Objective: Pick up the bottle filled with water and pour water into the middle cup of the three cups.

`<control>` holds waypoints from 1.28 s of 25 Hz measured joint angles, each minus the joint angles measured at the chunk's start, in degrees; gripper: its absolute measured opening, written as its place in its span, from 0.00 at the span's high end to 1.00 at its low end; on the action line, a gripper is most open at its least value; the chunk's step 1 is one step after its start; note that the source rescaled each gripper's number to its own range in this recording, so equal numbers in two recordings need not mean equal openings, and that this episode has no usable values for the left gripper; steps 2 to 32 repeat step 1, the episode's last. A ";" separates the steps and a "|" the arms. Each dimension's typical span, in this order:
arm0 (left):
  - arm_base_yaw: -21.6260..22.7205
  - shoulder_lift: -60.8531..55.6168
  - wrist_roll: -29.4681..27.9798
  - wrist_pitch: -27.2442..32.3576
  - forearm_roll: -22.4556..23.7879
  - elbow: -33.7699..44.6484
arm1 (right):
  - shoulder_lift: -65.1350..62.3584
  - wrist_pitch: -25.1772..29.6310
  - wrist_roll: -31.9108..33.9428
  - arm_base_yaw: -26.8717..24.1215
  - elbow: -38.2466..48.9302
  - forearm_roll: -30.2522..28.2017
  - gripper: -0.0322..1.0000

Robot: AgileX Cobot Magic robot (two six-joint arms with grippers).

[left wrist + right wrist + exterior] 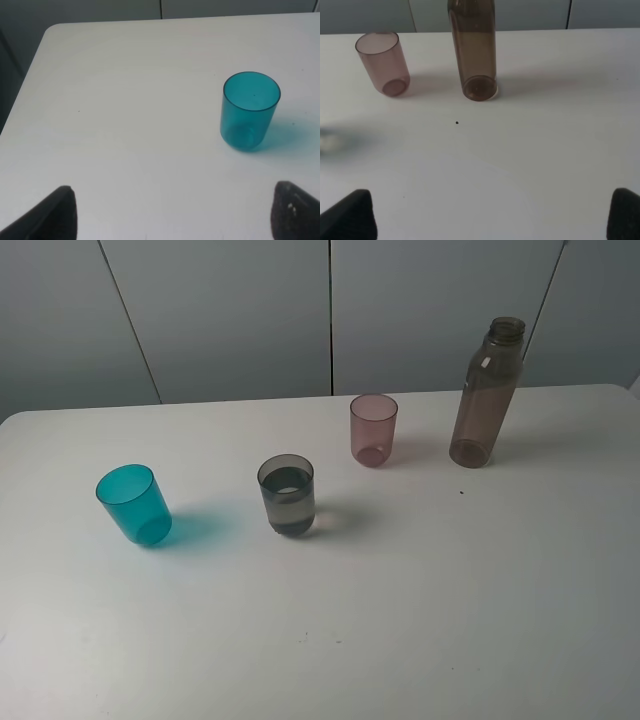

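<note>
The brownish bottle [486,395] stands upright and capless at the back right of the table; the right wrist view shows its lower part [475,50]. The three cups stand in a diagonal row: the teal cup [133,504], the smoky-grey middle cup [287,495] holding water to about half its height, and the pink cup [373,429]. My left gripper [175,215] is open and empty, well short of the teal cup [249,111]. My right gripper [487,217] is open and empty, well short of the bottle and the pink cup [383,63]. Neither arm shows in the exterior view.
The white table [400,620] has a rounded far-left corner [52,30] and a grey panelled wall [230,310] behind it. A small dark speck [457,122] lies on the table in front of the bottle.
</note>
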 joint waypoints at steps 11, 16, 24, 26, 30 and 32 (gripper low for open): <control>0.00 0.00 0.00 0.00 0.00 0.00 | 0.00 0.00 0.00 0.00 0.00 0.00 0.00; 0.00 0.00 0.00 0.00 0.00 0.00 | 0.00 0.00 0.00 0.00 0.00 0.00 0.00; 0.00 0.00 0.00 0.00 0.00 0.00 | 0.00 0.00 0.00 0.00 0.00 0.00 0.00; 0.00 0.00 0.00 0.00 0.00 0.00 | 0.00 0.00 0.00 0.00 0.00 0.00 0.00; 0.00 0.00 0.00 0.00 0.00 0.00 | 0.00 0.00 0.00 0.00 0.00 0.00 0.00; 0.00 0.00 0.00 0.00 0.00 0.00 | 0.00 0.00 0.00 0.00 0.00 0.00 0.00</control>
